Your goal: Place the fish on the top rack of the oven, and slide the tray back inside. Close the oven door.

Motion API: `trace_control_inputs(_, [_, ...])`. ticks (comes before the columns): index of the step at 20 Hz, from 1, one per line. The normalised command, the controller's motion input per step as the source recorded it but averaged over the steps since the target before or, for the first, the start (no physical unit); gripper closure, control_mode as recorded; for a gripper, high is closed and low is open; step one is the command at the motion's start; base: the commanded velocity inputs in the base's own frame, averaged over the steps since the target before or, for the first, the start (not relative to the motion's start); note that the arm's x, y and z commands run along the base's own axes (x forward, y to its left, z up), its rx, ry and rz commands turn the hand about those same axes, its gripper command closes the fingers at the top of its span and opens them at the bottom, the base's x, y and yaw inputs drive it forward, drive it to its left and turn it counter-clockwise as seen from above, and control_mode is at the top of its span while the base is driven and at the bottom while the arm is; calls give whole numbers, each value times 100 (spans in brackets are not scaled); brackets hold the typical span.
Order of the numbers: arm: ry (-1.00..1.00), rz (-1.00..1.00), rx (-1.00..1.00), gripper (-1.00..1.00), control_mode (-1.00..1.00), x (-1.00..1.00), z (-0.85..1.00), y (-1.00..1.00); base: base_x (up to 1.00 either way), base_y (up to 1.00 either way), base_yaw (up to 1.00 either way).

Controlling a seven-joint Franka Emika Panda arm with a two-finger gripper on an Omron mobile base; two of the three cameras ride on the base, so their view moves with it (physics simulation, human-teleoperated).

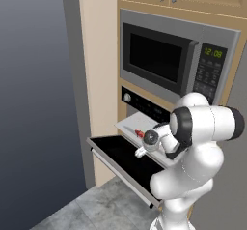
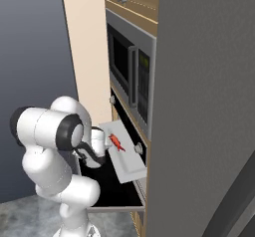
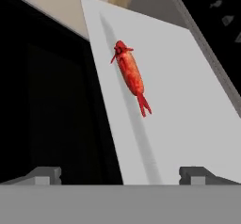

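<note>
The gripper (image 3: pixel 120 175) was empty with its jaws spread wide, hovering just off the near edge of the tray (image 3: pixel 188 105) and touching nothing. Below it, the oven door (image 1: pixel 116 152) hung down flat, its black inner face up, jutting out toward the robot.

The tray stood pulled out of the oven (image 1: pixel 144 106) over the door, and the fish (image 3: pixel 131 74) lay loose on it, toward the left side, lengthwise along a faint groove, head pointing toward the oven's left side wall and tail toward the gripper. So the placing looked done; the push and the door remained.

Risks, as judged from here:
- A sharp shove on the tray's near edge could have sent the loose fish skidding, most likely off the nearby left edge onto the door, since nothing fenced it in
- With the jaws this wide, one fingertip might have slipped over or under the thin edge instead of butting against it, tilting the tray
- A push off-centre could have skewed the tray so it jammed in its runners
- Coming in too high could have swept the fish's tail
- Lifting the door before the tray was fully home would have knocked the tray

Farther back, the microwave (image 1: pixel 166 60) above was well clear of all this
</note>
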Motion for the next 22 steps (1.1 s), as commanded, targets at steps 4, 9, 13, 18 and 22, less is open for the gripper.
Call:
trace_control_inputs(4, [37, 10, 5, -100, -100, -5, 27, 45, 0, 0, 0])
trace_control_inputs(9, [26, 5, 10, -100, -100, 2, 25, 32, 0, 0, 0])
trace_control_inputs(13, [0, 0, 8, -100, -100, 38, 0, 4, 0, 0, 0])
trace_control_inputs(18, [4, 2, 0, -100, -100, 33, -9, 2, 0, 0, 0])
trace_control_inputs(22, [-1, 0, 0, -100, -100, -3, -33, 36, 0, 0, 0])
